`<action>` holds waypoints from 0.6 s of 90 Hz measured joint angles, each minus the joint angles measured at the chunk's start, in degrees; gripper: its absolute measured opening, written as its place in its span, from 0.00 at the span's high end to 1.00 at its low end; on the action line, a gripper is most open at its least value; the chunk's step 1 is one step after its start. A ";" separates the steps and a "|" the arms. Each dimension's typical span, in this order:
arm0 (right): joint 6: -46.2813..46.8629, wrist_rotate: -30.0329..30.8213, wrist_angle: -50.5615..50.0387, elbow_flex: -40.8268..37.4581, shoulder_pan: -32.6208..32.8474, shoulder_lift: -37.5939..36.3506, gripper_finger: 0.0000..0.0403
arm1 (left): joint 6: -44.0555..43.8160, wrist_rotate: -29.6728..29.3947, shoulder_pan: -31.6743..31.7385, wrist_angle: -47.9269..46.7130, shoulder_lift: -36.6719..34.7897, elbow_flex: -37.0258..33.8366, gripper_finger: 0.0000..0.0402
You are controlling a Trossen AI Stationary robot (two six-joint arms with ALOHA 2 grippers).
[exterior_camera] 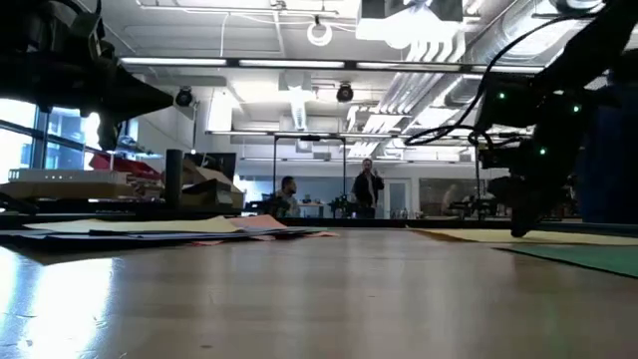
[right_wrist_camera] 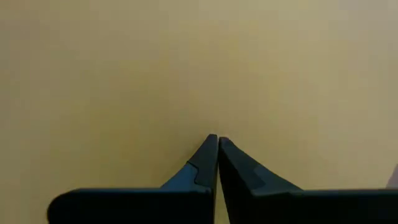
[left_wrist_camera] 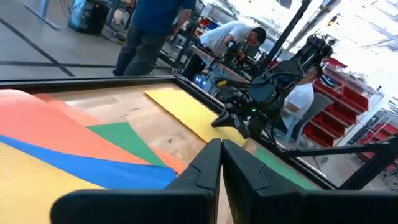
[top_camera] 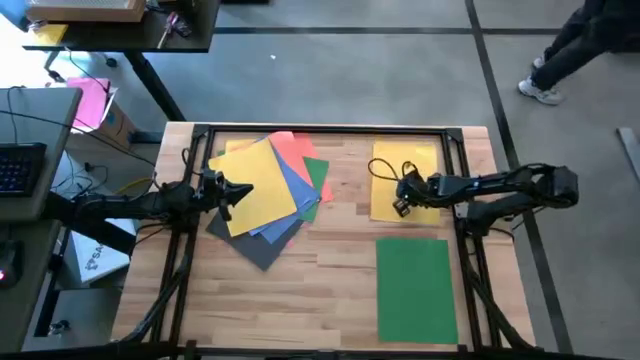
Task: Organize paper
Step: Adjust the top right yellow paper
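Observation:
A fanned pile of paper [top_camera: 265,190] lies on the table's left half: a yellow sheet on top, with blue, orange, green and dark grey sheets under it. A single yellow sheet [top_camera: 410,165] lies flat at the far right, and a single green sheet [top_camera: 416,290] lies flat at the near right. My left gripper [top_camera: 240,192] is shut and hovers over the pile's top yellow sheet [left_wrist_camera: 37,177], raised clear of it. My right gripper [top_camera: 400,207] is shut, with its tips on the single yellow sheet. My right gripper points down from above, its shut fingertips [right_wrist_camera: 211,146] set on the single yellow sheet's face [right_wrist_camera: 214,124], near its near left corner. In the low view the tips [exterior_camera: 520,229] reach down to the sheet, which lies flat on the table.
A black frame rail [top_camera: 330,128] runs around the tabletop. Bare wood [top_camera: 300,290] shows in the near middle. A desk with a keyboard [top_camera: 20,165] stands off the table's left side. People are in the room beyond the table [exterior_camera: 367,189].

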 joint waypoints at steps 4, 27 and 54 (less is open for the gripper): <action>0.31 0.11 -2.87 1.10 0.53 0.04 1.00 | 0.00 0.00 0.00 0.00 0.00 0.00 1.00; -3.03 4.72 -3.06 -0.68 1.08 -0.05 1.00 | -0.02 -0.02 0.00 0.00 0.00 0.00 1.00; -4.01 5.77 -0.37 -2.12 1.25 -0.16 1.00 | -0.02 -0.01 -0.02 -0.01 0.00 0.00 1.00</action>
